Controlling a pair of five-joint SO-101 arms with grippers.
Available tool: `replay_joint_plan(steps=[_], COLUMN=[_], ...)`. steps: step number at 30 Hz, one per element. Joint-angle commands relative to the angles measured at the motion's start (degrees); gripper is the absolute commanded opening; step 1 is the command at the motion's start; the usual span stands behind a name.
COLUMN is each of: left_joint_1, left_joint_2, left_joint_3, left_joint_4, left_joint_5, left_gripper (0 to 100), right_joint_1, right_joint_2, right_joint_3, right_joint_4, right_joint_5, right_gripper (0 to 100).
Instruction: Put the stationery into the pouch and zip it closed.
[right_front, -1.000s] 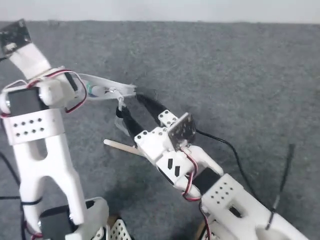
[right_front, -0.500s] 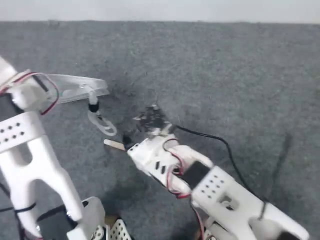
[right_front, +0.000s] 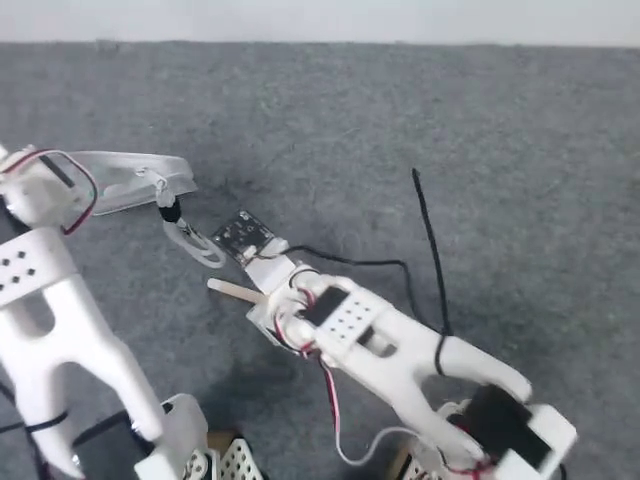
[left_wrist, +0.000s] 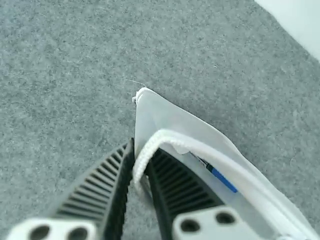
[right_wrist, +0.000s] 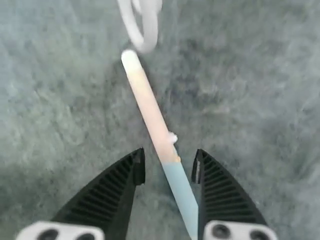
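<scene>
Wrist views: left tool (left_wrist: 140, 151) clamps pouch (left_wrist: 172, 120); right tool (right_wrist: 169, 153) apart astride pen (right_wrist: 149, 106).

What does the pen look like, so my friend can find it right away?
Find the grey carpet, then the right arm's open end effector pointing down at it. The pen lies flat under its gap. It is a thin stick, cream with a pale blue end, unlike the clear pouch and curly white loop nearby.
</scene>
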Motion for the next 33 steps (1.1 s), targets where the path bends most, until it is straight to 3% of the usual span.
replay_joint_plan(steps=[1,16,20,22,28,33], left_joint_1=[-0.4,-0.4,-0.4,-0.4,-0.4,-0.4], left_joint_2=[-0.4,-0.4,-0.4,-0.4,-0.4,-0.4], left_joint_3=[-0.8,-0.7,-0.7,-0.7,-0.2,0.1], left_joint_4=[-2.0,-2.0,-2.0,-2.0,-2.3,-3.0], left_joint_5=[1.0,1.0,1.0,1.0,1.0,1.0], left_gripper=[1,1,1,1,1,1], right_joint_1=[-0.3,0.0,0.1,0.8,6.2,11.9], right_joint_2=[2.9,13.8,14.6,14.5,7.2,-3.2], right_joint_3=[-11.2,-16.3,-16.3,-16.3,-16.4,-16.0], right_joint_4=[11.0,13.1,12.8,13.6,21.7,31.8], right_joint_5=[0.6,1.0,4.5,5.2,5.6,10.5], right_gripper=[14.1,13.3,1.7,1.4,0.6,0.7])
